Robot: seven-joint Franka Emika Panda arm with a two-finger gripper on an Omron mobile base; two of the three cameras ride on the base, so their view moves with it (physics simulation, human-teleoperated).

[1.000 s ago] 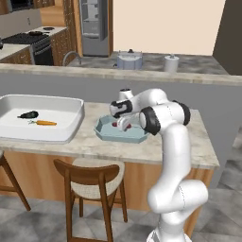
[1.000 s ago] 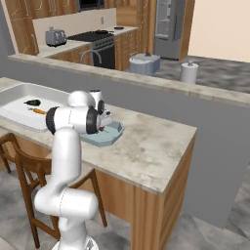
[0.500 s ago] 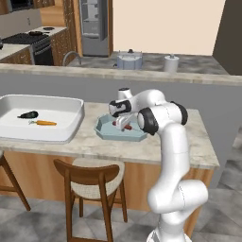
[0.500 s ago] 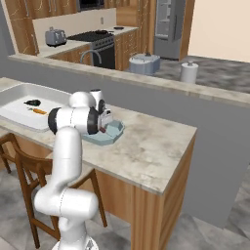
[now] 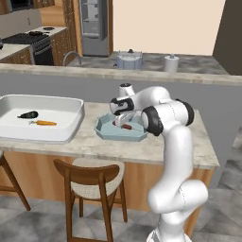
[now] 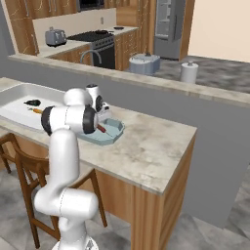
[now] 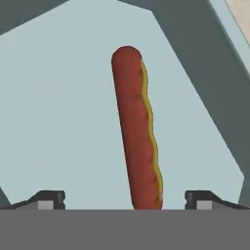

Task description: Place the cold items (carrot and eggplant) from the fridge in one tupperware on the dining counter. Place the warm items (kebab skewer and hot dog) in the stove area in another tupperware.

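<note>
While the jaws stand apart, the hot dog [image 7: 138, 132] lies flat—pointing straight away.

A speckled stone surface [image 5: 94, 144] on wood panelling has a wooden chair [image 5: 92, 177] tucked under its near edge. Behind a grey half-wall [image 5: 56, 82] stand a steel fridge [image 5: 94, 23], a stove [image 5: 40, 45] and what looks like a toaster [image 6: 55, 36], over grey floor tiles [image 6: 195, 234].
</note>
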